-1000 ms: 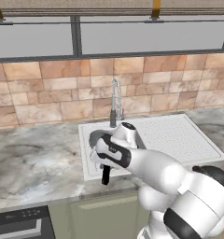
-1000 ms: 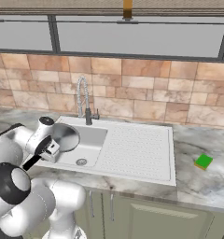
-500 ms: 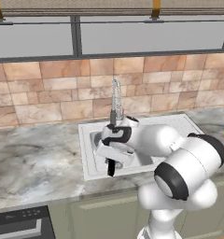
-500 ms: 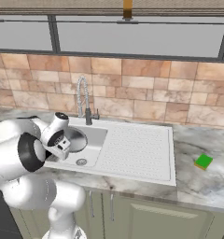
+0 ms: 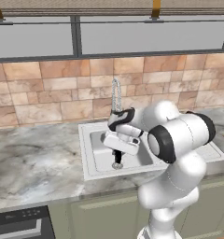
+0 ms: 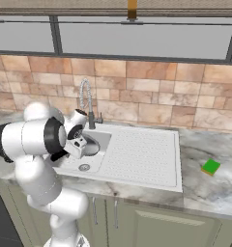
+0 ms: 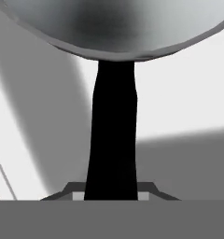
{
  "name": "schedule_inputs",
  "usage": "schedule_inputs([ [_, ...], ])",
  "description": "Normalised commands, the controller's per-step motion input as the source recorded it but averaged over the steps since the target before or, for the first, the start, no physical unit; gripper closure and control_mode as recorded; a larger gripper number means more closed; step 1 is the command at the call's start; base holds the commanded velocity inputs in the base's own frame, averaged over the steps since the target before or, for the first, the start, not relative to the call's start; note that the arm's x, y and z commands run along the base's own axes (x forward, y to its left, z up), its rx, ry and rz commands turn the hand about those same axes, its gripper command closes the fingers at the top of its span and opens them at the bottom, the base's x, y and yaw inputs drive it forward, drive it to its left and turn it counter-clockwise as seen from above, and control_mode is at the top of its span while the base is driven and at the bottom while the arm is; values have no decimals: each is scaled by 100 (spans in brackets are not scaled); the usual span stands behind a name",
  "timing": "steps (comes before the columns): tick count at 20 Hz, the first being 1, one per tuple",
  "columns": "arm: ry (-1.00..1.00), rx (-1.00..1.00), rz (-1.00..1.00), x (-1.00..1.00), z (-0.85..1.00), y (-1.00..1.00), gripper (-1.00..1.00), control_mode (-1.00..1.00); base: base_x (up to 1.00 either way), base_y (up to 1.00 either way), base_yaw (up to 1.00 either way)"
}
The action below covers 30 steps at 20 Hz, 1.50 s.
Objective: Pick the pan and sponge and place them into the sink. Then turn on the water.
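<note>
One sponge [image 6: 210, 167] lies well apart from the sink [image 6: 137, 159] and faucet [image 6: 85, 103].

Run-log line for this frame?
gripper: shut on pan handle | pan: held over sink basin | sponge: on counter right of sink | faucet: no water

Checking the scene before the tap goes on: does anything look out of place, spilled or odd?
Nothing spilled or damaged. The gripper holds the pan by its black handle over the sink. The sponge lies on the counter, right of the sink.
</note>
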Motion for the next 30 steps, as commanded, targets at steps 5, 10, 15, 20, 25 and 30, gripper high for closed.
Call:
schedule_inputs([
  [5,10,0,0,62,0,-29,100,-100,0,0,0],
  [10,8,0,0,55,-10,-6,100,-100,0,0,0],
  [15,5,0,-1,42,-14,0,100,-100,0,0,0],
  [20,4,0,-6,42,-22,0,100,-100,0,0,0],
  [25,4,0,-11,57,-25,2,100,-100,0,0,0],
  [30,5,0,-16,78,-22,7,100,-100,0,0,0],
])
